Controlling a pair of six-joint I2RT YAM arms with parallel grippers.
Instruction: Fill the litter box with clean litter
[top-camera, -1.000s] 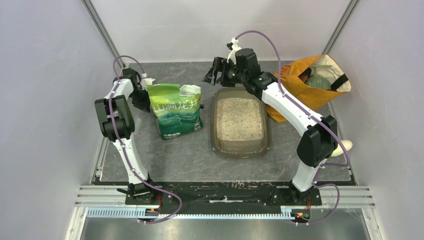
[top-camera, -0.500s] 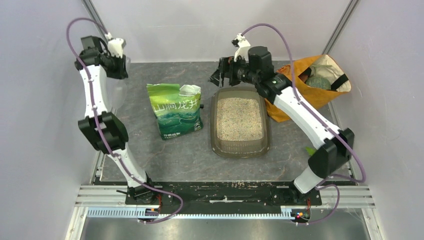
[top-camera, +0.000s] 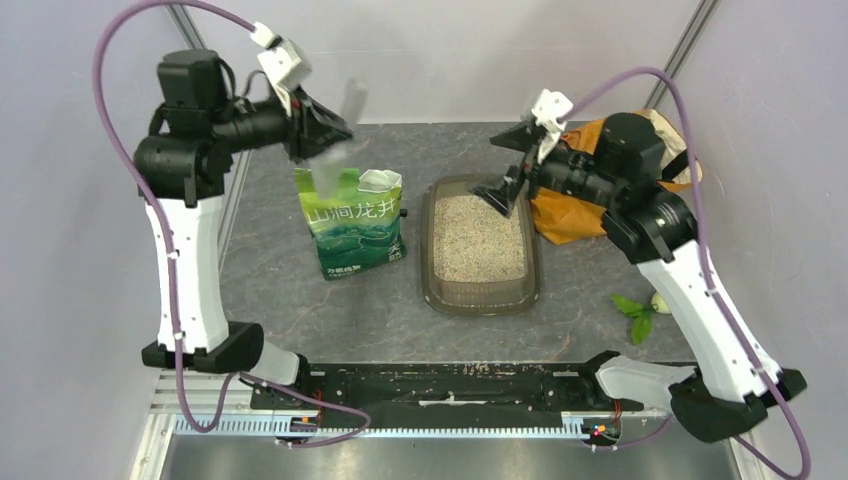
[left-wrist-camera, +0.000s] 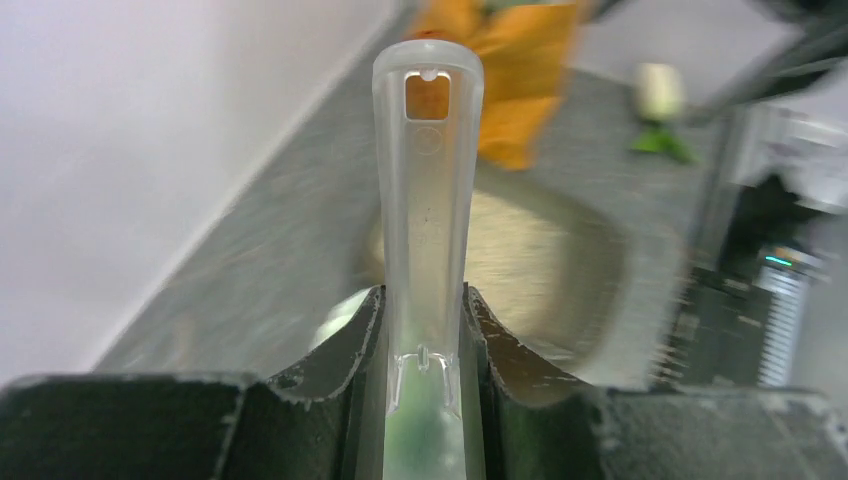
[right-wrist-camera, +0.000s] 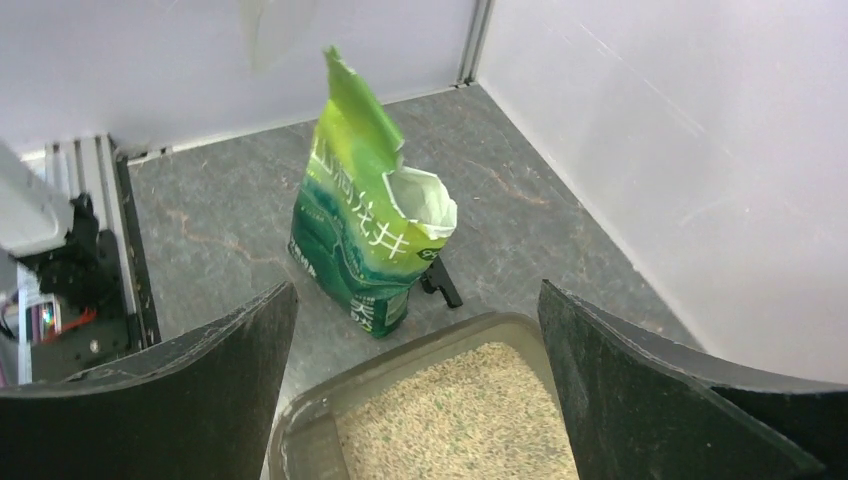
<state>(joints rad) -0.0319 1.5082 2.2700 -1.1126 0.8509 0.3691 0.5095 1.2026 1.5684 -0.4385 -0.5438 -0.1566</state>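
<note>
The litter box (top-camera: 431, 268) lies mid-table and holds pale clean litter (top-camera: 478, 238). My left gripper (top-camera: 322, 128) is raised above the green pouch (top-camera: 350, 225) and is shut on the handle of a clear plastic scoop (top-camera: 343, 125). In the left wrist view the scoop handle (left-wrist-camera: 427, 200) stands between the fingers of the left gripper (left-wrist-camera: 425, 335), with blurred litter (left-wrist-camera: 525, 250) beyond. My right gripper (top-camera: 506, 186) is open and empty above the box's far end. The right wrist view shows the right gripper (right-wrist-camera: 417, 292), the box rim (right-wrist-camera: 400, 368), the litter (right-wrist-camera: 470, 425) and the pouch (right-wrist-camera: 355, 235).
An orange cloth bag (top-camera: 590, 205) sits at the back right beside the box. A small black object (top-camera: 404, 212) lies between pouch and box. A green leaf and a white object (top-camera: 634, 312) lie at the right. Walls close in on three sides.
My left arm has risen from beside the pouch and swung right, ending above it with the clear scoop. My right arm has lifted and drawn right, from the box's far-left corner.
</note>
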